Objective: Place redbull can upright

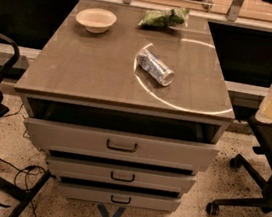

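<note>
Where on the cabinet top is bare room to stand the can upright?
Widest bare patch: the front left of the cabinet top, between the cream bowl and the front edge, left of the lying redbull can. A strip lies right of the can. The back is crowded by bowl and green bag. The claw is partly in view at the far right.

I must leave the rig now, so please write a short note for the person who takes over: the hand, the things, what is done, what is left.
The hand is open at the right edge of the view; nothing holds the can.
The slim silver-and-blue metal redbull can lies on its side on the grey cabinet top, right of the middle, its silver end toward the front right.
The cream round bowl stands at the back left and the green leafy bag lies at the back edge, both apart from the can.
Done: nothing that shows.
Left: grasp the can, stand it upright, release.
</note>
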Tool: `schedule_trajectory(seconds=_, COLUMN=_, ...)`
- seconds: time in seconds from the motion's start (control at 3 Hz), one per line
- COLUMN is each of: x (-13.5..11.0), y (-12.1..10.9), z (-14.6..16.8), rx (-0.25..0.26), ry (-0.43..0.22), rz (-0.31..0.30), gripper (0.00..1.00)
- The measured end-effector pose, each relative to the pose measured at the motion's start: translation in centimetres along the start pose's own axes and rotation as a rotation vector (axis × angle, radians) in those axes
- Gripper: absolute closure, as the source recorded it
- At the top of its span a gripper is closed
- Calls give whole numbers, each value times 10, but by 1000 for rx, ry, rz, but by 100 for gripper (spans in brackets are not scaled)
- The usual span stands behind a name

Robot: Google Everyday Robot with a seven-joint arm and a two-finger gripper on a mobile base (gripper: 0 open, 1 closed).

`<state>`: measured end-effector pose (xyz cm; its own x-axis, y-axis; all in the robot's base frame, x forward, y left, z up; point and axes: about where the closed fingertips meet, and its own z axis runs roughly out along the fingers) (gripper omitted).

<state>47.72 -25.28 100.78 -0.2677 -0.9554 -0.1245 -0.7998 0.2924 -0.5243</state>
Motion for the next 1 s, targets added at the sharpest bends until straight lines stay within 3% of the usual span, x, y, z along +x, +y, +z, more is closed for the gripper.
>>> schedule_trajectory(seconds=0.33, x=0, y=0, z=0, rx=0, ry=0, rz=0, gripper=0)
schedule_trajectory(seconds=1.0, x=-49, y=-34, z=13, rx=-9, ry=-30, rz=116, gripper=0)
